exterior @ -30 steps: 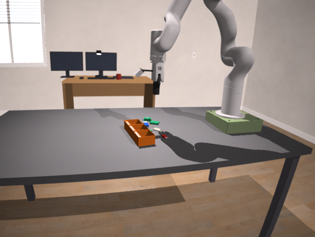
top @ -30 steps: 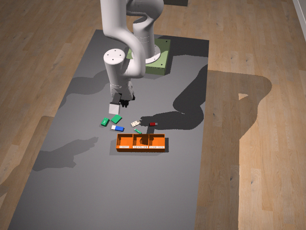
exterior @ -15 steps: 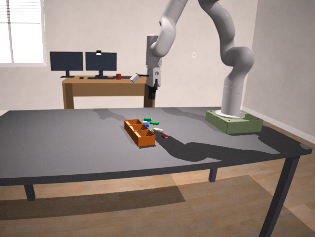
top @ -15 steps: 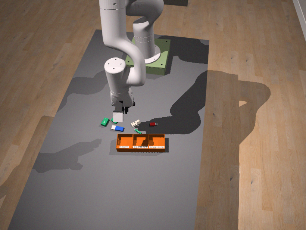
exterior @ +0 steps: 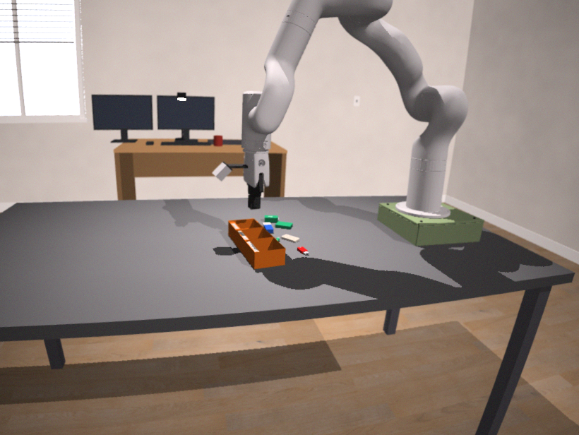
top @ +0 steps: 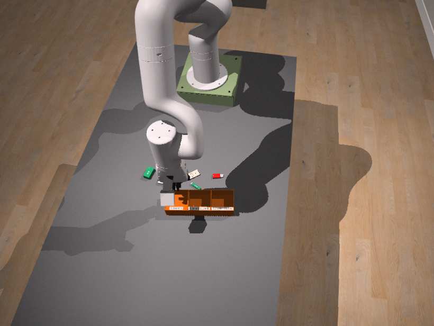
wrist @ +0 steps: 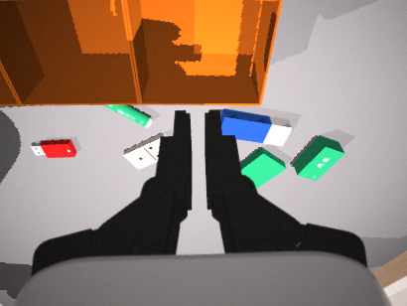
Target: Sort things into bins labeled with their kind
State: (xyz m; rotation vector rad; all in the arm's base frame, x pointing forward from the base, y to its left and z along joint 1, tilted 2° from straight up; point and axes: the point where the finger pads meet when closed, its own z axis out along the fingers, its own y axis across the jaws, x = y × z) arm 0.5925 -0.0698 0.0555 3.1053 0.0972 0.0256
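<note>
Orange bins (top: pixel 224 203), three compartments in one row, stand on the counter (exterior: pixel 116 262) with nothing visible inside them; their labels are too small to read in the views at hand. Every thing to sort lies on the counter just behind the row: a red USB stick (wrist: pixel 57 148), a white domino (wrist: pixel 143 153), a green cylinder that looks like a battery (wrist: pixel 130 113), a blue-and-white block (wrist: pixel 254 127) and two green pieces (wrist: pixel 263 166) (wrist: pixel 318 157). The tool (wrist: pixel 197 121) hangs above them, pointing down, its fingers nearly together with only a bare gap between them, gripping nothing. So the step in hand appears to be the approach for a first pick. Next, the fingers need to spread, since they are too close to straddle anything, then the tool must centre over one piece, perhaps the blue-and-white block nearest its tips, and descend without nudging the neighbours or the bin wall.
</note>
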